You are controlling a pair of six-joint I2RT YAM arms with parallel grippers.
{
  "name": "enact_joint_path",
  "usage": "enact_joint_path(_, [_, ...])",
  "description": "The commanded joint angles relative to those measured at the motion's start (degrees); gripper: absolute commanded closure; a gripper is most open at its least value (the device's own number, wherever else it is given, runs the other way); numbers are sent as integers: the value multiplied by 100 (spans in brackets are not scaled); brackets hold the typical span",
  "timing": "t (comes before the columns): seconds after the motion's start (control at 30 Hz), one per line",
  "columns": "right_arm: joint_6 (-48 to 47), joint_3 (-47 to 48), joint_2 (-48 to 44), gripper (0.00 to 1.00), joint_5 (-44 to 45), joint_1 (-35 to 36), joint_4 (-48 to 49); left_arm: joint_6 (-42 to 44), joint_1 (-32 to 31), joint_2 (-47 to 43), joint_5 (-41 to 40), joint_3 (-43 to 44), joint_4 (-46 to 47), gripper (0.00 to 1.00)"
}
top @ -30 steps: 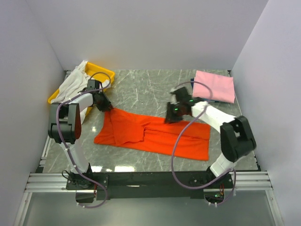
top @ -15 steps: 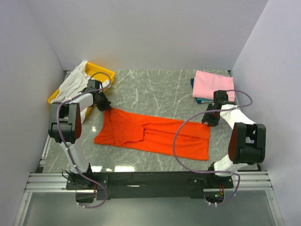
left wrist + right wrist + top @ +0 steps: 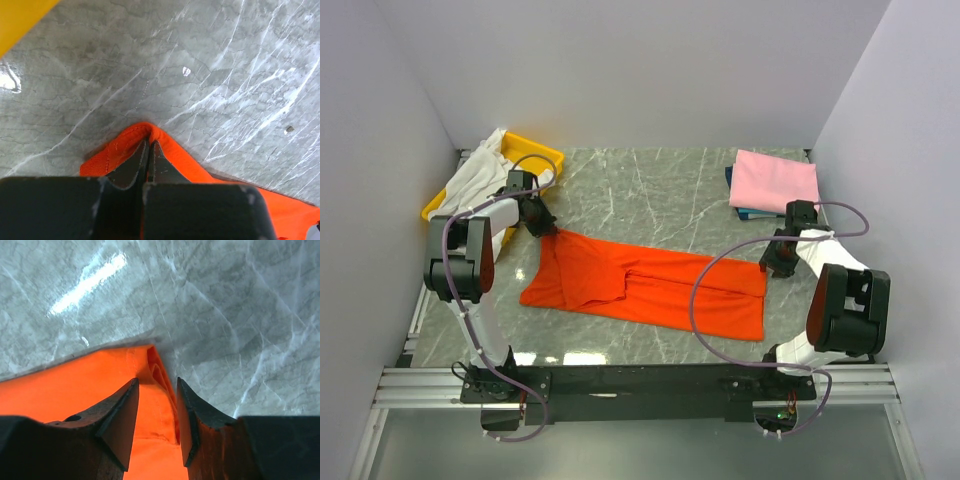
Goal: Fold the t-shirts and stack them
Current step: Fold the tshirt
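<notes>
The right gripper [image 3: 778, 262] had gone from the middle of the far edge of the orange shirt [image 3: 650, 285] to its far right corner within one second, and in the last half second it shifted only a little more to the near right. The left gripper [image 3: 542, 225] had not moved and was at the far left corner of the same shirt.

The orange shirt lay flat across the middle of the table [image 3: 640, 190], long from left to right, with a fold line along its length. In the left wrist view, the left gripper [image 3: 148, 145] was closed tight, and the hem of the orange shirt [image 3: 170, 150] was pinched between its fingers and bent around their tips. In the right wrist view, the right gripper [image 3: 156, 382] stood narrowly open, one finger on each side of the corner of the orange shirt [image 3: 90, 385]. The cloth lay between the jaws but was not yet squeezed.

The pink shirt [image 3: 775, 182] lay folded at the far right of the table, on top of a blue shirt [image 3: 732, 178] of which only an edge showed. The white shirt [image 3: 475, 180] lay crumpled in the tray [image 3: 542, 157] at the far left and hung over its left rim.
</notes>
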Motion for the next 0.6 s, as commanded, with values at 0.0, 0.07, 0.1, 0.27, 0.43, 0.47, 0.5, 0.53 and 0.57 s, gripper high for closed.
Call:
enact_joint_path(0.0, [-107,-36,73,57,41,-53,324,45,13,50,79,192,147,100])
enact_joint_path(0.07, [-98,-1,143,58,-90,-61,386,53,13,59,105,209,147,100])
enact_joint_path(0.1, [-107,16,161,58,-100,-61,412,45,13,68,114,218,138,100])
enact_joint_path(0.27, [-159,87,424,62,-100,-61,501,27,13,68,167,227,138,100])
enact_joint_path(0.43, [-142,113,574,77,-91,-61,535,53,13,85,158,245,129,100])
enact_joint_path(0.47, [-133,113,591,80,-100,-61,536,62,13,86,149,245,129,100])
enact_joint_path(0.5, [-133,131,609,82,-126,-61,518,53,13,94,141,245,129,100])
enact_joint_path(0.53, [-133,131,618,86,-135,-61,509,53,13,103,149,236,155,100])
enact_joint_path(0.57, [-142,131,635,88,-144,-61,492,53,13,103,184,218,182,100])
